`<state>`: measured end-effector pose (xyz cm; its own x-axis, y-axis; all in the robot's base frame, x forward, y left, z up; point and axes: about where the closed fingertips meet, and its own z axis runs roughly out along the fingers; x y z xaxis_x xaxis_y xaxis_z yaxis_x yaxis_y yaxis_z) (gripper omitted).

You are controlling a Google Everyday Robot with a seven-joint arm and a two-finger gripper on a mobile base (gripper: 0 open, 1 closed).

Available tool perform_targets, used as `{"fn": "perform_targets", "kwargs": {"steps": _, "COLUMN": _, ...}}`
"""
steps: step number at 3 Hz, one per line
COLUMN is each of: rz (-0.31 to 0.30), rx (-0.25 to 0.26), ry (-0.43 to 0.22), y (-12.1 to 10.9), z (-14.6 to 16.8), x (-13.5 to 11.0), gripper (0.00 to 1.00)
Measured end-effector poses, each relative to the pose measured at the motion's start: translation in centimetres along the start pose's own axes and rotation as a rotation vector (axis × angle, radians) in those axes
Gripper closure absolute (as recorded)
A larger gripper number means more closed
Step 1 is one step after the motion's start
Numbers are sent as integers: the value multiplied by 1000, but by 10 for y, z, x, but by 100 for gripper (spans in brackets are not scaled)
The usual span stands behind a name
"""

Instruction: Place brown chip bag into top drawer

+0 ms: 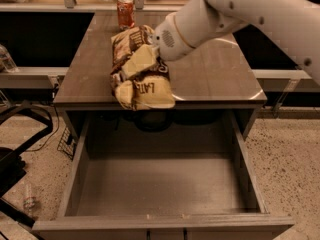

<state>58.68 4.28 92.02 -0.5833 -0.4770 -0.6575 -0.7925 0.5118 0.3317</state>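
Pincer [153,52] clamped on the upper part of brown chip bag [137,79]. Bag hangs below-left of it, long axis near vertical, over the desk [215,74] front edge. Top drawer [160,184] open, just forward and below. Arm enters from upper right, wrist angled down-left.

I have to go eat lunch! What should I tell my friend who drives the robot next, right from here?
Tool: at the top of the chip bag, gripping it, above the front part of the table.
Chip bag: off the table, hanging over the table's front edge, just behind the drawer.
Drawer: pulled wide open, nothing inside.
Soda can: standing at the back of the table, not part of the job.
Done: bag picked up, drawer open.
Left: bring the bag forward over the drawer, lower it in, let go.
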Motion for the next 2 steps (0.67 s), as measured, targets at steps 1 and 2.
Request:
{"fn": "perform_targets", "kwargs": {"steps": 1, "rz": -8, "rx": 1, "ry": -66, "y": -9, "z": -31, "x": 56, "gripper": 100}}
{"fn": "perform_targets", "kwargs": {"steps": 2, "rz": 14, "rx": 89, "ry": -73, "y": -51, "z": -65, "x": 137, "gripper": 100}}
